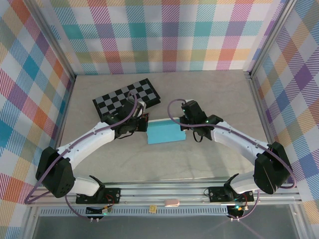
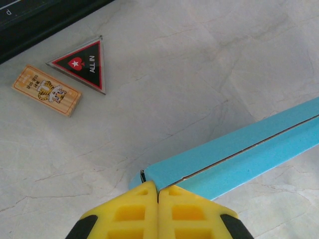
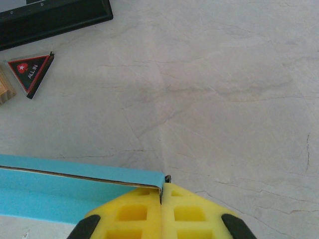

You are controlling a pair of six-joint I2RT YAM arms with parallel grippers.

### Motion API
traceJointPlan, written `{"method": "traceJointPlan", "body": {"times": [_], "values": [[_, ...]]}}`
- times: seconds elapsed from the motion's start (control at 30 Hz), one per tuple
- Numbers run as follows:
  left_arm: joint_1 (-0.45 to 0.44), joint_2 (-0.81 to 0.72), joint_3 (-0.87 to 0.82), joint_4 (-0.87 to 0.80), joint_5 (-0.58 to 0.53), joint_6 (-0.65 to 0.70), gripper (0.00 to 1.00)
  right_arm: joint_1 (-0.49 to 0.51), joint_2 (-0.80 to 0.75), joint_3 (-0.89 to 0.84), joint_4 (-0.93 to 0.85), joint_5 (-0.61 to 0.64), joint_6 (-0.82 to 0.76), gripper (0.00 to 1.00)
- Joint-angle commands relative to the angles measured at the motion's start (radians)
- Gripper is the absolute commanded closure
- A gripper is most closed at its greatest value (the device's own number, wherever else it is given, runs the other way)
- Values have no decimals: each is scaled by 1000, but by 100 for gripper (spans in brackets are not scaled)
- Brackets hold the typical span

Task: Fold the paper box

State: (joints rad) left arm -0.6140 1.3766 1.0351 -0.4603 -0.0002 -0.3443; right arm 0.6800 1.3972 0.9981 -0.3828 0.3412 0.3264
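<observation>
Left gripper (image 2: pixel 158 188): yellow fingers pressed flat together, no gap, tips right at the far-left corner of the slim teal-blue paper box (image 2: pixel 239 149). Right gripper (image 3: pixel 161 189): same, fully closed, and the box's end edge runs into the finger seam. Both grippers are nipping the box. The box is held up off the table between both arms, with a closing seam along its length. Risks: if the tips grip too lightly, the card can drop onto the smooth marble-look tabletop (image 2: pixel 199 59); if they pull unevenly, the seam could pop open or the corner crease. The box underside, end flaps and fingertip contact are hidden behind the fingers. Farther off sit a black triangular "ALL IN" plastic piece (image 2: pixel 82 62) and a small orange tiger-print tile (image 2: pixel 46 89), well apart from the box. Beyond them is a black-and-grey checkered board (image 1: pixel 127 96), cut off in the wrist views.
</observation>
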Motion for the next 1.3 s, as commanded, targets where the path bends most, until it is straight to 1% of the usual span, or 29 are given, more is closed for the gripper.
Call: {"method": "traceJointPlan", "body": {"times": [0.0, 0.2, 0.37, 0.53, 0.63, 0.73, 0.77, 0.87, 1.07, 1.17, 1.27], "values": [[-23, -3, -39, -1, 32, -18, 100, 6, -13, -22, -25, -25, 12, 100], [-31, -7, -55, 28, 20, -61, 100, 7, -15, -29, -23, -24, 12, 100], [-38, -19, -81, 39, 11, -57, 100, 7, -19, -36, -19, -22, 13, 100], [-53, -57, -144, 90, -10, -52, 100, 7, -23, -42, -14, -23, 14, 100], [-76, -83, -188, 123, -47, -36, 100, 7, -27, -48, -14, -21, 16, 100], [-108, -119, -247, 175, -110, -34, 100, 6, -34, -53, -12, -23, 16, 100], [-120, -133, -271, 226, -135, -32, 100, 7, -37, -54, -12, -24, 15, 100], [-163, -160, -325, 287, -216, -31, 100, 7, -46, -59, -13, -30, 19, 100], [-268, -130, -346, 337, -412, -42, 100, 8, -68, -74, -31, -54, 36, 100], [-311, -89, -333, 318, -511, -67, 100, 8, -84, -60, -71, -77, 73, 94], [-348, -60, -320, 296, -587, -93, 100, 7, -96, -28, -131, -121, 142, 84]]}}
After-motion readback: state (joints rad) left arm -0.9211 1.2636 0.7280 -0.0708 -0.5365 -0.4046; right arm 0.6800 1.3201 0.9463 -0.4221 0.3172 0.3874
